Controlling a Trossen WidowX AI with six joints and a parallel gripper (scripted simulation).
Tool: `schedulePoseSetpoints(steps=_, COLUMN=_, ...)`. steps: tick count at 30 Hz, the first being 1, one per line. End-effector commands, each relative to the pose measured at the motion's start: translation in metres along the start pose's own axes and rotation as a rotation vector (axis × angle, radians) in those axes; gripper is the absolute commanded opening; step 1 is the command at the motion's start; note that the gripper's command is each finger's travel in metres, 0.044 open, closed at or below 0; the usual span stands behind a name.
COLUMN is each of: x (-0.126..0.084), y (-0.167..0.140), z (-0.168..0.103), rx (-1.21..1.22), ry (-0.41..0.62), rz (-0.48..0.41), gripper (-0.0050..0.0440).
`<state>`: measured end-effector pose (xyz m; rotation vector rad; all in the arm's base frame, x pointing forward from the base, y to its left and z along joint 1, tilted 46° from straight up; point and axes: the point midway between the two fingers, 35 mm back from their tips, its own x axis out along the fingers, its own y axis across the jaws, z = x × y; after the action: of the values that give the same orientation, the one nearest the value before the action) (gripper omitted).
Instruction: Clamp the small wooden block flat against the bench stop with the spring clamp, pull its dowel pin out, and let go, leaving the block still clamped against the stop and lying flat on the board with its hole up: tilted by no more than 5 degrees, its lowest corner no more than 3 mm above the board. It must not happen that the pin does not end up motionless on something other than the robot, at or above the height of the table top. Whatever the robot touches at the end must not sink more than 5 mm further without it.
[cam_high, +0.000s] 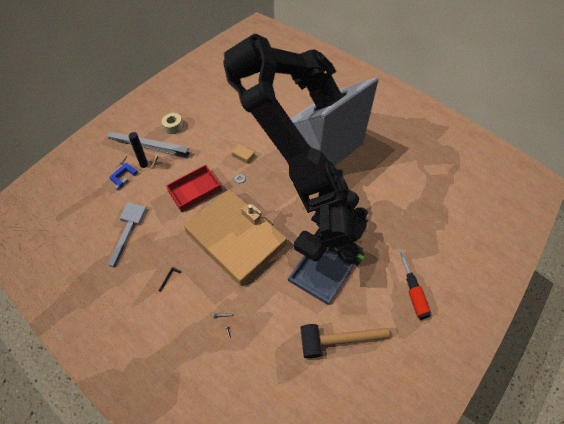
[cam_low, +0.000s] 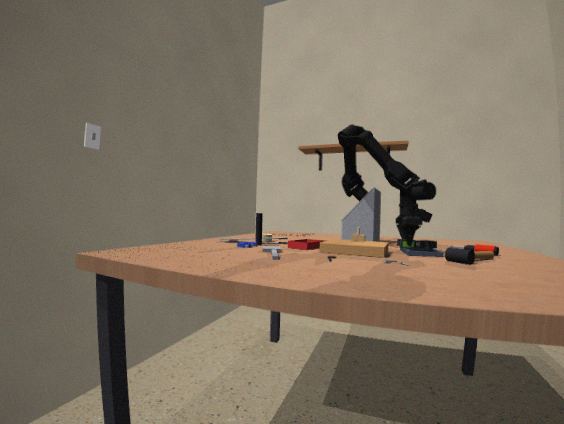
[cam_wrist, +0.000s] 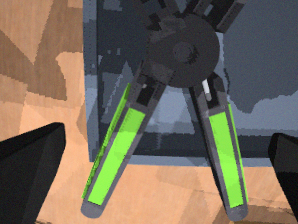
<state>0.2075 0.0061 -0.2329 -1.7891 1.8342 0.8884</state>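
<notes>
The spring clamp (cam_wrist: 174, 116) has two green handles and a dark pivot. It lies in a dark grey tray (cam_high: 322, 275), with its handles reaching over the tray's edge in the wrist view. My gripper (cam_wrist: 171, 139) is open and empty, low over the clamp, one black finger outside each handle. In the top view the gripper (cam_high: 332, 250) hides most of the clamp; only a green tip (cam_high: 359, 258) shows. The small wooden block (cam_high: 254, 213) with its upright dowel pin sits at the far edge of the wooden board (cam_high: 235, 235), to the left of the gripper. It also shows in the exterior view (cam_low: 358, 236).
A red tray (cam_high: 194, 186) lies beyond the board. A mallet (cam_high: 340, 339), a red-handled screwdriver (cam_high: 415, 292) and loose screws (cam_high: 223, 315) lie nearer the front. A grey wedge stand (cam_high: 340, 122) sits near the arm's base. Small tools lie scattered at the left.
</notes>
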Motion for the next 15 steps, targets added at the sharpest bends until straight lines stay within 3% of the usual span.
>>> schedulePoseSetpoints(steps=1, x=0.0014, y=0.0011, z=-0.0003, rx=-0.008, ry=0.005, rz=0.001, gripper=0.044)
schedulePoseSetpoints(steps=8, x=0.0001, y=0.0002, z=0.0, rx=0.0, ry=0.0, rz=0.0, gripper=0.041)
schedulePoseSetpoints(steps=15, x=0.0001, y=0.0002, z=0.0, rx=0.0, ry=0.0, rz=0.0, gripper=0.035)
